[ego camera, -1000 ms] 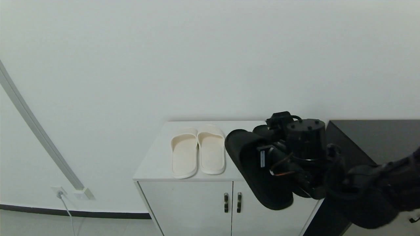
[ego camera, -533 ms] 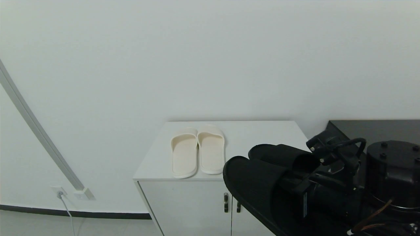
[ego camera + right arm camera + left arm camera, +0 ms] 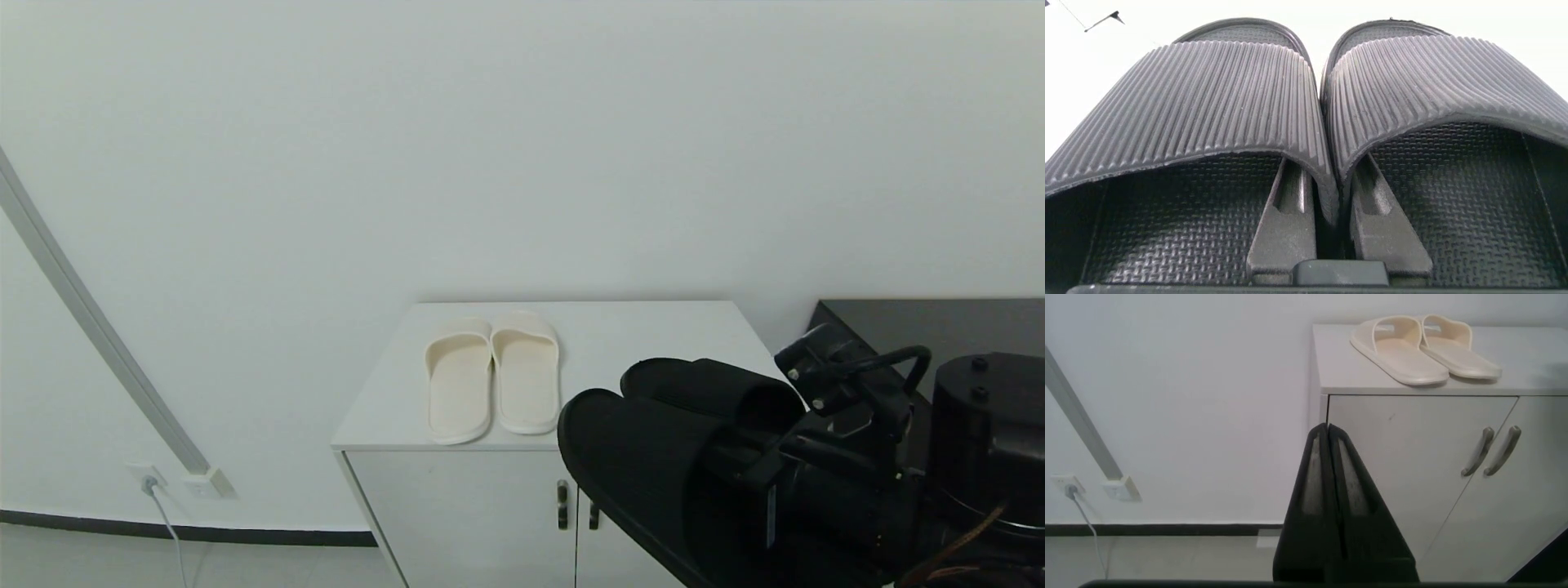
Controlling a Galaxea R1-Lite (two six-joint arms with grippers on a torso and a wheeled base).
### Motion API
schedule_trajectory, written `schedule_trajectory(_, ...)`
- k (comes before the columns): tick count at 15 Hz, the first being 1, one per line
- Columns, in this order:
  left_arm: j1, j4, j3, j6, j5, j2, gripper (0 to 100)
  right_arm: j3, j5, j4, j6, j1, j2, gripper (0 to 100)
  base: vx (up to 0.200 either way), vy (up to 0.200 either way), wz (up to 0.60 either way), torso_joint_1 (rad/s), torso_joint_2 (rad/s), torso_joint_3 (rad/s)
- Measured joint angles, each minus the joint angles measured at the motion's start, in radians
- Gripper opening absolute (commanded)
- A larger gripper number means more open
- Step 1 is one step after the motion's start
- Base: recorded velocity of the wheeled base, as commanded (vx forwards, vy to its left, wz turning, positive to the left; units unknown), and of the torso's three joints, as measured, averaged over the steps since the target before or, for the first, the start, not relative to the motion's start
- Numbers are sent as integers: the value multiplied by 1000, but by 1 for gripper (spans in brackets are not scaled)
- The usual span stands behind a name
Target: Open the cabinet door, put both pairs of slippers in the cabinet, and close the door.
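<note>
While the cabinet (image 3: 653, 327) stands against the white wall with both doors closed, the head view shows a cream pair of slippers (image 3: 492, 380) on its top, toward the left side. They lie side by side and touching, long axes running front to back, with the straps at the wall end and the heels near the front edge. Two handles (image 3: 562, 504) sit close together where the doors meet. A black pair of slippers (image 3: 645, 457) hangs in the air in front of the cabinet's right part, held by the right gripper (image 3: 763, 461). Their long axes run side by side from the gripper out toward the left, with the toe ends pointing away from the gripper. From the left wrist, the left gripper (image 3: 1328, 498) hangs low in front of the cabinet's left corner, its fingers pressed together with nothing between them. From the right wrist, the two dark fingers (image 3: 1286, 220) reach under the ribbed straps, one in each slipper, pinching the two neighbouring strap edges together.
</note>
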Motion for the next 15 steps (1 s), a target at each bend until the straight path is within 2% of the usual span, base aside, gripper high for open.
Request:
schedule_trajectory(3,0,-1,0,0,0,0,0,-2,-1,-1,0,-1,15,0,-200,0,0,17,5,1)
schedule_trajectory(15,0,0,0,-2,0,0,0,7,2,-1,-1,-9,46,0,0,0,0,0,0,0)
